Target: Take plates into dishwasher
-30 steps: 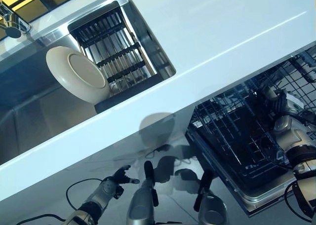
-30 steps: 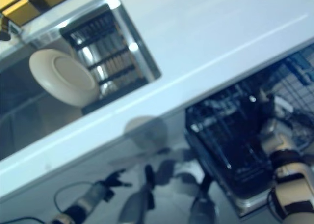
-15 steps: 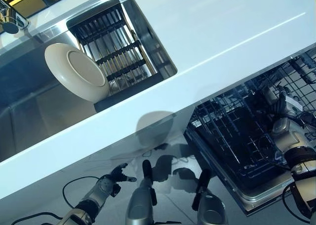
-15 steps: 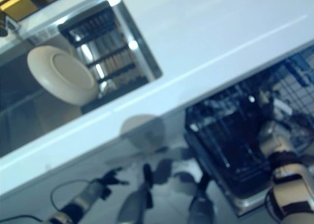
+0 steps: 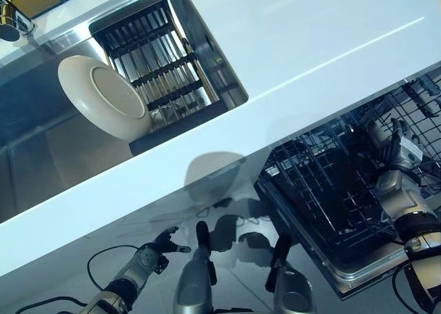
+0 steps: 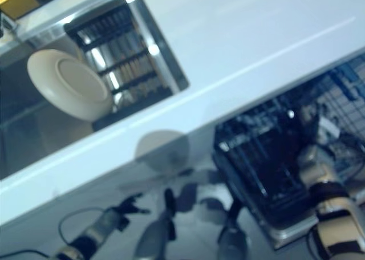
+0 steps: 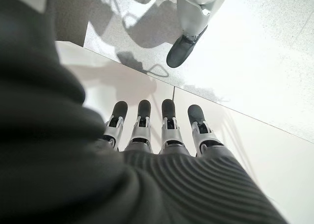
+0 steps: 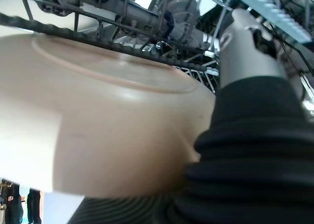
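Plate (image 8: 98,135) apparently released by right hand (image 5: 394,183).

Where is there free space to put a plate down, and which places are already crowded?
The white counter is bare between the sink and the open dishwasher rack. The sink floor below the leaning plate is bare too. The drying rack beside that plate is tight. The dishwasher rack is mostly free, though the right hand has released a second plate there.

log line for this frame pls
right hand: released cream round plate, in black wire dishwasher rack | left hand: idle, open, low over floor | second cream plate: leaning in steel sink
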Robot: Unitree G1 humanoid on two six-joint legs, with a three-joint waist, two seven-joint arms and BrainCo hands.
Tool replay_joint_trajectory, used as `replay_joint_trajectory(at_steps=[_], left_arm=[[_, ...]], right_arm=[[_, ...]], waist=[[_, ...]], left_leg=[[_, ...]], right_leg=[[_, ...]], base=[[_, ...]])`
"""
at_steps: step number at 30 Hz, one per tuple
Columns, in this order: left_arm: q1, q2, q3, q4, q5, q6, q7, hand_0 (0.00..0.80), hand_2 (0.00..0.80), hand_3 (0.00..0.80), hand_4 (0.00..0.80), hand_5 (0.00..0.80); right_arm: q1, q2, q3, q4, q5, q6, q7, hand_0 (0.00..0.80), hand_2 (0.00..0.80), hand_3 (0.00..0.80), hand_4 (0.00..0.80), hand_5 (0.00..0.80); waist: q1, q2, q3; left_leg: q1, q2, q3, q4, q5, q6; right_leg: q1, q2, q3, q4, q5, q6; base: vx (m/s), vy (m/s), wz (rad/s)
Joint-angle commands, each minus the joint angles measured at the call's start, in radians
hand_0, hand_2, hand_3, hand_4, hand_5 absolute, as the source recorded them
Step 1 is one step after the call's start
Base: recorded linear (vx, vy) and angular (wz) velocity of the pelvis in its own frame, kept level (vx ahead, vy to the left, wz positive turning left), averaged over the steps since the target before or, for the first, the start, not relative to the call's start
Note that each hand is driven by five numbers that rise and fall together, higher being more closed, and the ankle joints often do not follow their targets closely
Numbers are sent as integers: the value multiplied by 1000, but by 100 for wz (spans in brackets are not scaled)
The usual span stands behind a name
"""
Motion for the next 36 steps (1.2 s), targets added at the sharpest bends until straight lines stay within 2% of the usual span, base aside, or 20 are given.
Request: replay_joint_trajectory(at_steps=[1,8,22,26,28,30,32,35,36], left_arm=[[-7,27,25,2,14,-3,24,0,0,0,0,0],[29,4,76,19,27,-11,41,0,0,0,0,0],[40,-41,98,66,31,11,68,0,0,0,0,0],[40,-53,104,86,32,15,72,0,0,0,0,0],[41,-59,107,95,34,12,73,0,0,0,0,0],[42,-66,104,108,32,6,73,0,0,0,0,0],[42,-72,104,118,32,4,70,0,0,0,0,0],[45,-85,102,147,21,-11,75,0,0,0,0,0],[47,-89,101,155,14,-14,78,0,0,0,0,0]], right_arm=[[38,22,-44,-185,11,-69,-44,0,0,0,0,0],[181,56,-194,-412,35,-156,-116,0,0,0,0,0],[270,39,-363,-665,74,-278,-243,0,0,0,0,0],[269,34,-396,-735,102,-341,-263,0,0,0,0,0],[267,35,-405,-767,158,-399,-259,0,0,0,0,0],[258,53,-410,-814,285,-507,-209,0,0,0,0,0],[252,81,-412,-852,373,-572,-158,0,0,0,0,0],[237,141,-395,-895,564,-674,10,0,0,0,0,0],[232,159,-387,-910,676,-703,96,0,0,0,0,0]], waist=[[-2,-51,19],[-47,-85,-5],[-90,-120,-88],[-94,-128,-115],[-94,-131,-127],[-93,-133,-142],[-92,-134,-156],[-90,-136,-177],[-89,-136,-183]], left_leg=[[6,-28,43,-3,-39,12],[27,-15,76,-3,-49,13],[74,0,107,-3,-67,10],[88,5,114,-3,-72,7],[94,6,116,-3,-74,6],[103,7,119,-3,-77,4],[108,9,121,-3,-78,2],[118,13,128,-3,-78,-3],[120,14,128,-3,-78,-4]], right_leg=[[-89,-5,61,238,-151,-21],[-69,12,86,205,-141,-15],[-1,36,119,140,-134,-18],[22,38,122,125,-136,-18],[35,40,122,117,-137,-19],[56,40,120,102,-137,-21],[69,42,120,88,-134,-23],[93,42,117,71,-131,-25],[100,42,116,65,-130,-26]], base=[[0,0,0],[-2,9,-1],[-7,9,-8],[-5,1,-1],[0,0,0],[0,0,0],[7,31,3],[37,47,0],[69,68,1]])
